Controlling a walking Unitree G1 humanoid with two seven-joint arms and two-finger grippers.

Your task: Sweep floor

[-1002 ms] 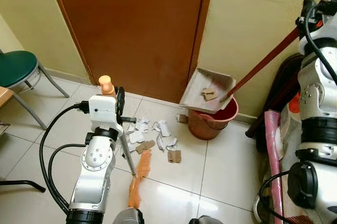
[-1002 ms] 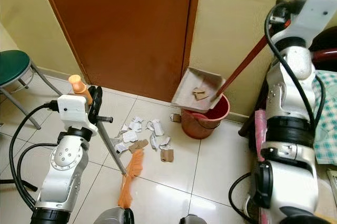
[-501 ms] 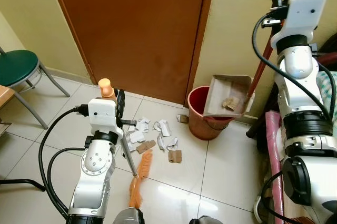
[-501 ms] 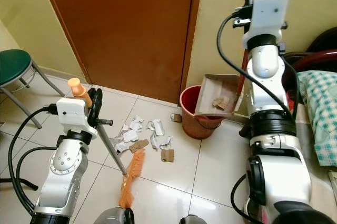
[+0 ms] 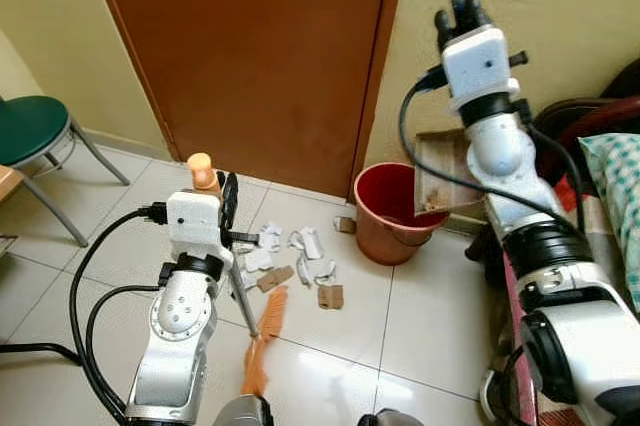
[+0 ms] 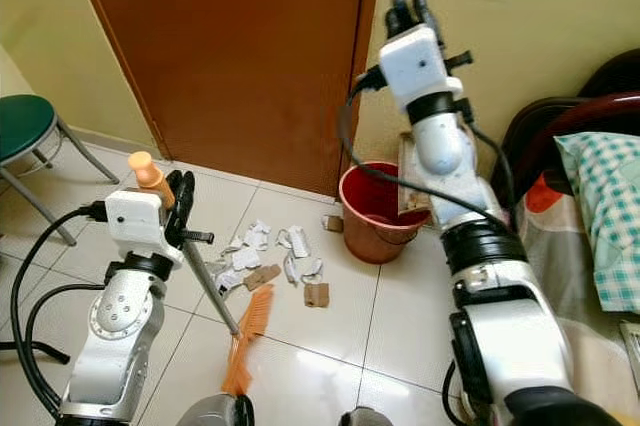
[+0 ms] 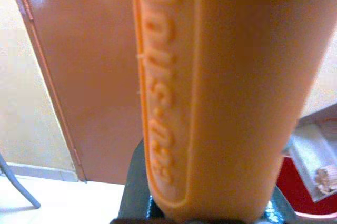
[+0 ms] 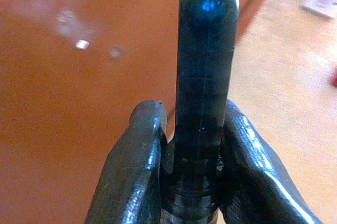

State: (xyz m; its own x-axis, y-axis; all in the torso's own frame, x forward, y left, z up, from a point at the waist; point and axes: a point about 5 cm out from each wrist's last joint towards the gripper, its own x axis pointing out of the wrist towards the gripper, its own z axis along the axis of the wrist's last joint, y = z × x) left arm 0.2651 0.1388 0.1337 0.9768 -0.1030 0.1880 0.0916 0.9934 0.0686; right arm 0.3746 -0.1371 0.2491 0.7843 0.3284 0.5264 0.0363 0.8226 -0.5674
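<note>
While the brown door (image 5: 260,56) fills the upper left of the frame, the right hand (image 5: 462,14) stands raised at upper right, its two fingers (image 8: 139,171) clamped on the dark handle end (image 8: 202,77) of the one dustpan (image 5: 440,171), tipped steeply over the single red bucket (image 5: 385,214) at centre. The left hand (image 5: 225,201), lower left, grips one orange broom (image 5: 262,336); its long axis slants down-right, bristles on the tiles beside scattered paper scraps (image 5: 300,266), roughly ten.

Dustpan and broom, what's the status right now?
Right gripper shut on dustpan handle, tipping it over red bucket. Left gripper shut on broom. Paper scraps on floor.
</note>
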